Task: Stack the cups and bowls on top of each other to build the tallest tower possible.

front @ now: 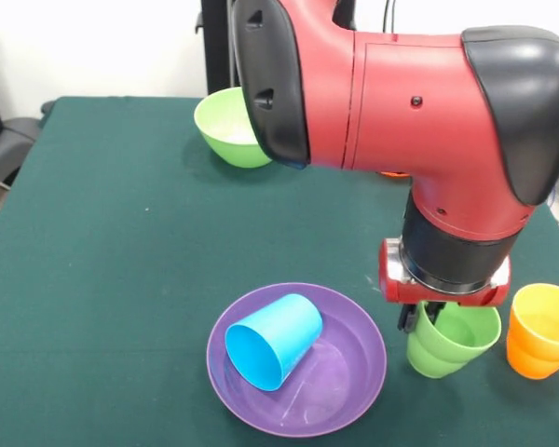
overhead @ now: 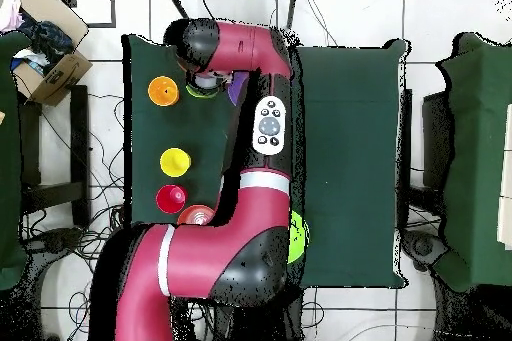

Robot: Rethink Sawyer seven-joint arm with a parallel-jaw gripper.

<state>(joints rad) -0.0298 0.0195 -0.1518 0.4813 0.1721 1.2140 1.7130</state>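
A wide purple bowl sits at the near middle with the blue cup lying on its side in it, mouth toward the camera. My gripper is down at the left rim of the upright green cup, to the right of the bowl. The orange cup stands just right of the green one. A light green bowl is at the far side. In the overhead view I see the orange cup, yellow cup, red cup and an orange bowl; my arm hides most of the purple bowl.
The dark green table stretches out on the left. My bulky arm hangs over the right half and hides what lies behind it. Boxes and cables lie on the floor around the table.
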